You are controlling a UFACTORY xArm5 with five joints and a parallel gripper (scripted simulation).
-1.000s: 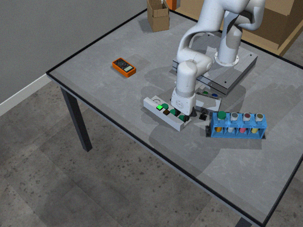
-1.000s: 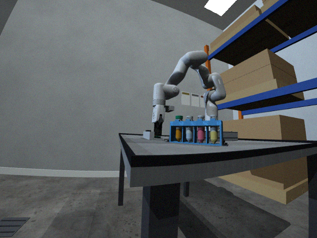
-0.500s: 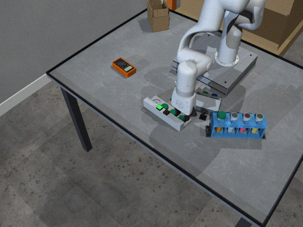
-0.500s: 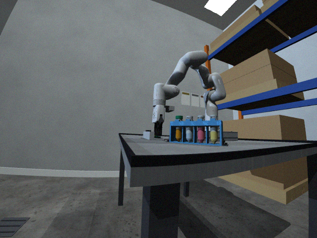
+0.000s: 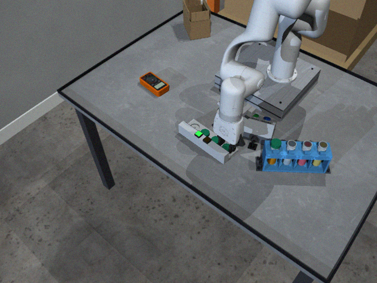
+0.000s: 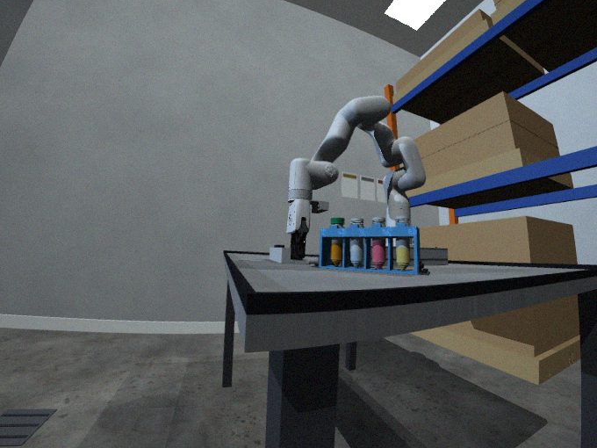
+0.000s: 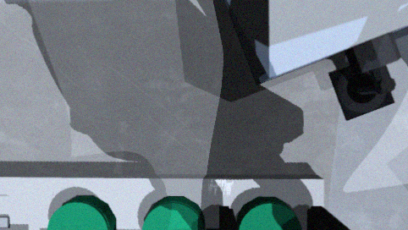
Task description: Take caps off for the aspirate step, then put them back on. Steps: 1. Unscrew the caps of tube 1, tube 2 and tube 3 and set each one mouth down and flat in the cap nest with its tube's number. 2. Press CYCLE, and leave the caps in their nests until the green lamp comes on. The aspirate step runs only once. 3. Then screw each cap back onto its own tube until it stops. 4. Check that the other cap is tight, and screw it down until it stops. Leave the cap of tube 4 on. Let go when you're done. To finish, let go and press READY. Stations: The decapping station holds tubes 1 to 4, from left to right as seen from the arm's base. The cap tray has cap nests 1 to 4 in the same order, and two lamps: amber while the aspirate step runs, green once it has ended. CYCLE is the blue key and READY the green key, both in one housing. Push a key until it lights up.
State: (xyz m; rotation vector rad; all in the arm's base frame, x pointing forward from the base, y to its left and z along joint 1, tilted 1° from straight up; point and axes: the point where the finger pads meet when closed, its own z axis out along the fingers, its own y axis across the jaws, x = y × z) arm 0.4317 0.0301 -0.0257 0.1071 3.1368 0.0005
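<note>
The white cap tray (image 5: 204, 140) has its green lamp (image 5: 198, 134) lit. Three green caps sit in its nests (image 5: 205, 132), (image 5: 215, 139), (image 5: 225, 146). In the wrist view they line the bottom edge (image 7: 80, 213), (image 7: 173, 213), (image 7: 267, 213). My gripper (image 5: 232, 147) is low over the tray's right end. Its dark fingers stand on either side of the right-hand cap (image 7: 271, 217) and are partly open. The blue rack (image 5: 295, 155) holds four tubes. The left one carries a green cap (image 5: 275, 143); the other three (image 5: 291, 143), (image 5: 307, 144), (image 5: 322, 145) stand uncapped.
The key housing (image 5: 260, 119) with a green key (image 5: 256, 115) and a blue key (image 5: 266, 118) lies behind the tray. A small black block (image 5: 252, 144) sits between tray and rack. An orange multimeter (image 5: 153, 83) and a cardboard box (image 5: 197, 17) lie farther off.
</note>
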